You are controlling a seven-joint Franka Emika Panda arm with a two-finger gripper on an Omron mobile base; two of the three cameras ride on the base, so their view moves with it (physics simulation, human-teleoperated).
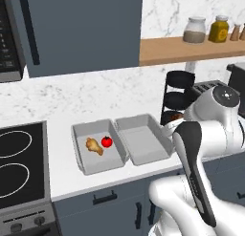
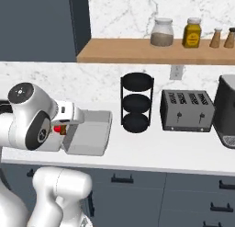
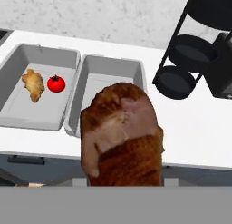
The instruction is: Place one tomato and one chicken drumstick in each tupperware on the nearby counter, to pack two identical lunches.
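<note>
Jaws clamped on a drumstick [image 3: 122, 137] at centre frame, above the empty box [image 3: 108, 89]; left box [image 3: 38, 89] holds a tomato [image 3: 56, 84].

Two shallow light-grey plastic rectangular containers [image 1: 98, 145] [image 1: 143, 137] are seen on a plain white flat counter [image 1: 62, 168]. A round bright-red tomato [image 1: 106, 141] with a dark stem spot and a golden-brown chicken drumstick [image 1: 94, 145] are shown in the left one. A second roasted drumstick [image 3: 122, 137], mottled deep brown with paler pinkish patches, is seen in the hand view. Slate-blue cabinet fronts [image 1: 119, 206] are fitted with black bar handles. The wall [image 1: 95, 89] is patterned in white-grey marble.
</note>
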